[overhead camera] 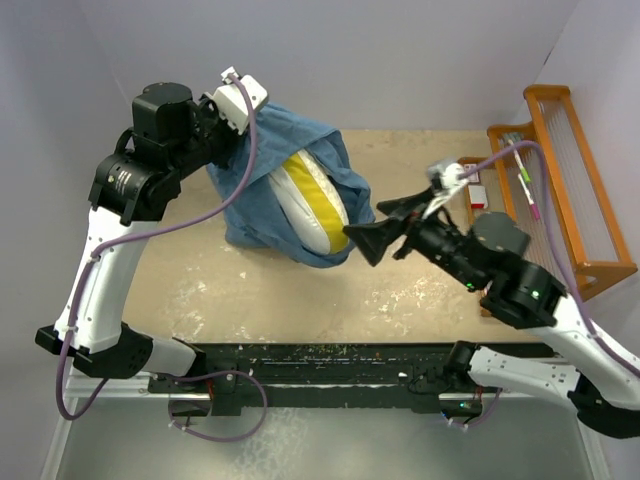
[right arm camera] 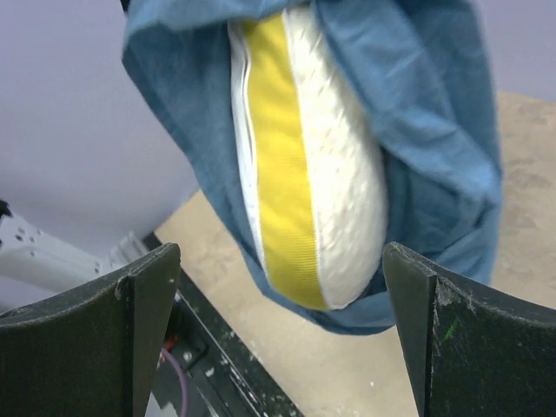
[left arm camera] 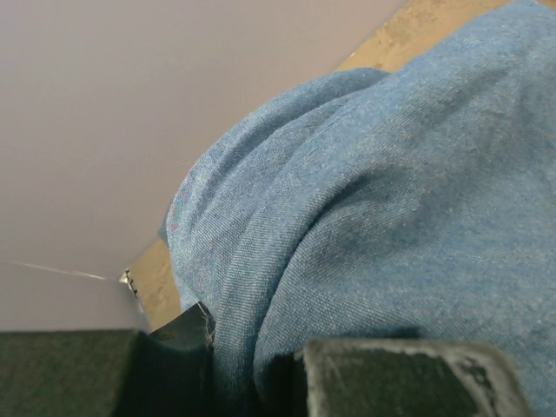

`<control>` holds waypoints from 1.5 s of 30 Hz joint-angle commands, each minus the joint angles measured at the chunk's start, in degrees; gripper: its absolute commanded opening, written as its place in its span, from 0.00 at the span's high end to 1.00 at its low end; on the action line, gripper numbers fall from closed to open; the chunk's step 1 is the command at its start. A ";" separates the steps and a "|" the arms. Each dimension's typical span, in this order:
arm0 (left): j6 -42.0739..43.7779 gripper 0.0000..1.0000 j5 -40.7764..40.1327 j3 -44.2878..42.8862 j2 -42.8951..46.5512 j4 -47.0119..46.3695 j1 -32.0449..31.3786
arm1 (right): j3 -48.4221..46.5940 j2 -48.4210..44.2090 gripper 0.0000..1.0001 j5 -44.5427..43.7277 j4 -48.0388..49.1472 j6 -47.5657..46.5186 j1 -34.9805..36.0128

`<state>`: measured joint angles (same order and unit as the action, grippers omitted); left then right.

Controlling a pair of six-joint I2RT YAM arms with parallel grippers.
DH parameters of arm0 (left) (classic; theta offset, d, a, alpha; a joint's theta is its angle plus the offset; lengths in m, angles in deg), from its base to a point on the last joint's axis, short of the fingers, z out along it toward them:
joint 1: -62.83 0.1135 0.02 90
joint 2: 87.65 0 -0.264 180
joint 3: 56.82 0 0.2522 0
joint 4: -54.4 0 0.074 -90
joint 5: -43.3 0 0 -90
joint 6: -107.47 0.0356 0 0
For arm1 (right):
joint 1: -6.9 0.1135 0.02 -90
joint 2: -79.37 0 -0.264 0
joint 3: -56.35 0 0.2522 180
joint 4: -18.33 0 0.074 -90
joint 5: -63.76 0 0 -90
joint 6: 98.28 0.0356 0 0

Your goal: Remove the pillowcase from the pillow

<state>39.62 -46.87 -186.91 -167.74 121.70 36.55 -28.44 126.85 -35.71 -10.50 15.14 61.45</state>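
The slate-blue pillowcase (overhead camera: 260, 205) hangs lifted off the table, bunched at its top in my left gripper (overhead camera: 232, 112). In the left wrist view the cloth (left arm camera: 391, 200) fills the right of the frame and is pinched between the fingers of the left gripper (left arm camera: 252, 340). The cream pillow (overhead camera: 318, 205), with its yellow side band, bulges out of the case's open end toward the right. My right gripper (overhead camera: 366, 240) is wide open just in front of that exposed end. In the right wrist view the pillow (right arm camera: 343, 182) hangs ahead of the open right gripper (right arm camera: 278, 278), not touched.
A wooden rack (overhead camera: 570, 180) stands at the right edge, with a small white and red item (overhead camera: 478, 195) beside it. A black rail (overhead camera: 330, 365) runs along the near edge. Walls close in at the back and left.
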 commanded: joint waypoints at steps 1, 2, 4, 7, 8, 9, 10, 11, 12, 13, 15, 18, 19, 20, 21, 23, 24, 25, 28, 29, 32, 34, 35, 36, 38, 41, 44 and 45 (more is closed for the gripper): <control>1.03 1.00 -2.55 -0.59 0.77 -7.22 0.27 | 0.31 3.19 0.00 3.39 3.62 -4.39 1.62; 1.04 1.00 -2.41 -0.58 0.80 -7.22 0.27 | 0.02 4.37 0.00 3.35 3.64 -5.18 1.77; 1.00 1.00 -2.15 -0.56 0.82 -7.21 0.27 | -0.85 6.83 0.00 3.14 3.64 -7.10 1.79; 0.86 1.00 -1.71 -0.58 0.90 -6.93 0.27 | -2.94 10.56 0.00 2.46 3.46 -9.71 1.77; 0.83 1.00 -1.69 -0.49 0.97 -6.81 0.27 | -3.84 11.78 0.00 2.80 3.23 -10.30 1.79; 0.91 1.00 -1.68 -0.39 1.01 -6.78 0.27 | -4.67 12.95 0.01 3.38 3.21 -10.66 1.77; 1.02 1.00 -1.62 -0.26 1.12 -6.86 0.27 | -5.40 14.05 0.01 4.19 3.21 -10.96 1.79; 1.07 1.00 -1.60 -0.28 1.16 -6.89 0.27 | -6.08 15.53 0.02 4.92 3.24 -11.16 1.84; 1.20 1.00 -1.59 -0.24 1.14 -6.93 0.22 | -6.80 16.58 0.02 5.48 3.14 -11.25 1.92; 1.22 1.00 -1.59 -0.24 1.11 -6.95 0.26 | -7.50 17.53 0.02 5.82 3.00 -11.34 2.07; 1.47 1.00 -1.59 -0.23 1.17 -6.96 0.27 | -8.52 18.84 0.03 6.04 3.30 -11.45 2.76; 1.67 1.00 -1.80 0.04 1.24 -7.05 0.27 | -10.47 20.85 0.03 4.34 2.88 -12.30 4.67; 1.70 1.00 -1.77 0.20 1.30 -7.12 0.27 | -11.28 21.80 0.03 3.69 2.21 -12.41 5.13; 1.56 1.00 -1.63 0.29 1.36 -7.21 0.27 | -12.12 22.91 0.03 3.04 1.61 -12.52 5.40; 1.39 1.00 -1.47 0.17 1.47 -7.22 0.27 | -13.37 24.06 0.04 1.88 0.76 -12.56 5.42; 1.05 1.00 -1.05 0.14 1.86 -7.21 0.27 | -15.19 26.45 0.06 -2.31 -1.45 -12.67 5.46; 1.02 1.00 -0.93 -0.08 2.07 -7.11 0.27 | -15.80 27.49 0.07 -4.37 -2.98 -12.75 5.46; 1.09 1.00 -0.90 -0.40 2.31 -6.87 0.27 | -16.35 28.40 0.07 -4.65 -4.82 -12.71 5.47; 1.84 1.00 -0.89 -2.04 2.97 -5.69 0.27 | -17.04 30.42 0.07 -4.50 -6.46 -12.14 5.37; 2.39 1.00 -0.93 -2.17 3.44 -5.64 0.27 | -17.09 30.73 0.07 -3.23 -5.57 -12.17 5.39; 3.76 1.00 -2.21 -2.08 4.60 -5.65 0.27 | -18.59 31.75 0.14 3.77 -3.50 -12.79 5.38; 4.45 1.00 -2.92 -1.97 5.32 -5.35 0.27 | -21.27 33.04 0.21 10.12 -3.04 -14.19 5.39; 4.65 1.00 -3.01 -1.96 5.74 -5.15 0.29 | -23.16 33.63 0.27 11.53 -3.07 -15.15 5.39; 4.80 1.00 -3.08 -1.97 6.20 -4.95 0.26 | -24.99 34.12 0.37 11.36 -3.43 -16.09 5.24; 4.96 1.00 -2.56 -2.10 7.23 -4.24 0.27 | -28.83 34.82 0.75 8.03 -5.05 -17.50 3.87; 5.50 1.00 2.64 -3.64 9.04 -0.21 0.27 | -30.81 32.90 1.00 4.03 -4.72 -20.74 -2.15; 4.84 0.96 4.58 -4.27 11.13 2.38 0.25 | -31.99 30.26 1.00 11.44 -2.09 -21.74 -10.19; 4.88 0.89 4.78 -3.46 11.89 3.10 0.27 | -33.94 30.25 1.00 12.82 -2.47 -23.47 -10.85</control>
<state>44.71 -47.89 -187.92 -160.55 125.00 37.09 -55.39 161.38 -25.68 -19.90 -3.04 58.10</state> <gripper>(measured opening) 0.172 0.064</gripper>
